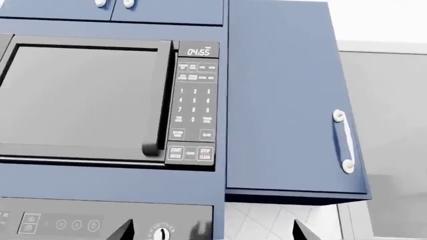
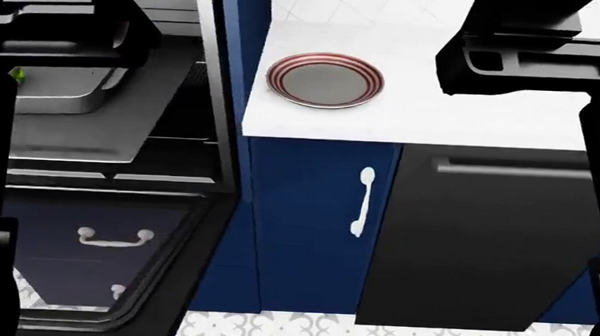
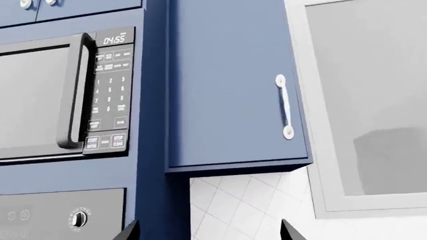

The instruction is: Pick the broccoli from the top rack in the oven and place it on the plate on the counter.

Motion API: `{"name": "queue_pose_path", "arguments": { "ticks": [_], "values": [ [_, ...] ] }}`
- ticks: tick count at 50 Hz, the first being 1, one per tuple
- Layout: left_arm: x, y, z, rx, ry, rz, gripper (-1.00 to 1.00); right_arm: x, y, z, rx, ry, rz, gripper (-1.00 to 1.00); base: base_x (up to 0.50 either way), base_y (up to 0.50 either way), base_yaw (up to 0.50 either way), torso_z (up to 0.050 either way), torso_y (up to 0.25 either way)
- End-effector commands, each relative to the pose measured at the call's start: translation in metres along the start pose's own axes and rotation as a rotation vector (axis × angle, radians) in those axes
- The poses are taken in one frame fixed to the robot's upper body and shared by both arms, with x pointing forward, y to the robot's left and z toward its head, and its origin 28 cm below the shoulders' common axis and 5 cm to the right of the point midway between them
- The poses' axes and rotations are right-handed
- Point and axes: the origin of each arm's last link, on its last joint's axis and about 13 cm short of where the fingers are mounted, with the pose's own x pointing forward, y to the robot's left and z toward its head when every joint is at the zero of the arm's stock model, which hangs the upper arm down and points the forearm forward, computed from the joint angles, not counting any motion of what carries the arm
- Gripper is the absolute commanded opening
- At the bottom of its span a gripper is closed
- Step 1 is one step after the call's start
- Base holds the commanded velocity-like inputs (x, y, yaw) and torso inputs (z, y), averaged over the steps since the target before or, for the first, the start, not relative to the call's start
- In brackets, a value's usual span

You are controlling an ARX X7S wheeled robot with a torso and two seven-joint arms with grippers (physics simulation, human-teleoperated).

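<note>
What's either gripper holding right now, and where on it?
Nothing. Both wrist views show spread fingertips with only the wall units beyond: left gripper, right gripper. The broccoli still sits inside the oven; the plate is bare.

Microwave [image 1: 87, 97] beside blue wall cabinet [image 1: 287, 100]

The round striped-rim plate [image 2: 325, 80] lies on the smooth white worktop [image 2: 465, 118], near its left front corner. Left of the worktop stands the open black oven [image 2: 195, 144], its glass-paned door [image 2: 104, 250] folded down in front. On the flat grey metal top rack [image 2: 89, 132] sits a rimmed rectangular baking tray [image 2: 66, 89], the small green broccoli floret [image 2: 18, 74] in the tray.
</note>
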Motion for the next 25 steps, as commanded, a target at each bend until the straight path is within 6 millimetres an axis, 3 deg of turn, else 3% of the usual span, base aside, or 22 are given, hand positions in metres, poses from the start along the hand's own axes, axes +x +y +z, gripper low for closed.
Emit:
{"name": "queue_pose_path", "arguments": {
  "ticks": [1,10,25],
  "values": [
    [0.0,-0.0003,-0.0005,0.008,0.003,0.002,1.0,-0.0015,0.0006,-0.0009,0.003,0.012,0.009,1.0,0.0,0.5,0.0,0.0,0.0],
    [0.0006,-0.0004,0.0012,-0.02,0.016,-0.004,1.0,-0.0021,0.0008,-0.0021,0.01,0.019,0.01,1.0,0.0,0.5,0.0,0.0,0.0],
    [0.0003,0.0003,0.0003,-0.017,0.016,-0.011,1.0,-0.0028,0.0011,-0.004,0.016,0.028,0.011,1.0,0.0,0.5,0.0,0.05,0.0]
  ]
}}
